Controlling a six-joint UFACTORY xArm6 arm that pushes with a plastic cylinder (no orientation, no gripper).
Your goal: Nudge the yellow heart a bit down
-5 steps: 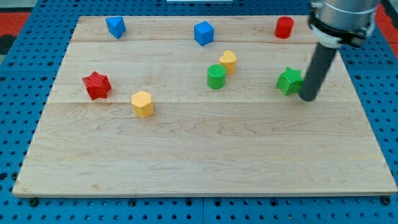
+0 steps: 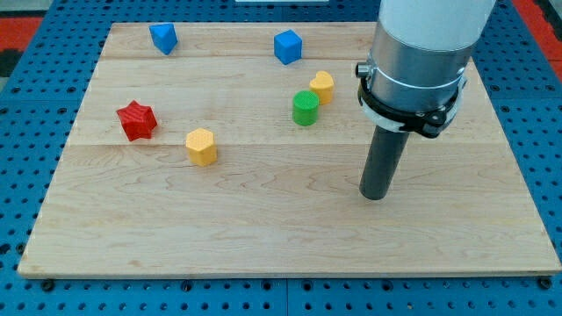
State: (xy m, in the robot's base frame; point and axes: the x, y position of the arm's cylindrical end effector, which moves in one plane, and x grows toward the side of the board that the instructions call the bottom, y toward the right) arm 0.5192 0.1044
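Note:
The yellow heart (image 2: 321, 86) sits in the upper middle of the wooden board (image 2: 263, 228), touching the upper right side of a green cylinder (image 2: 305, 109). My tip (image 2: 375, 196) rests on the board well below and to the right of the heart, apart from every block. The arm's wide body covers the board's upper right area.
A second yellow block (image 2: 201, 146), hexagonal, lies left of centre. A red star (image 2: 136, 120) is at the left. Two blue blocks sit near the top edge, one at the left (image 2: 163, 37) and one at the middle (image 2: 287, 46).
My tip has moved down and to the left, away from the green star on the right. The arm now hides that green star and the red cylinder at the top right.

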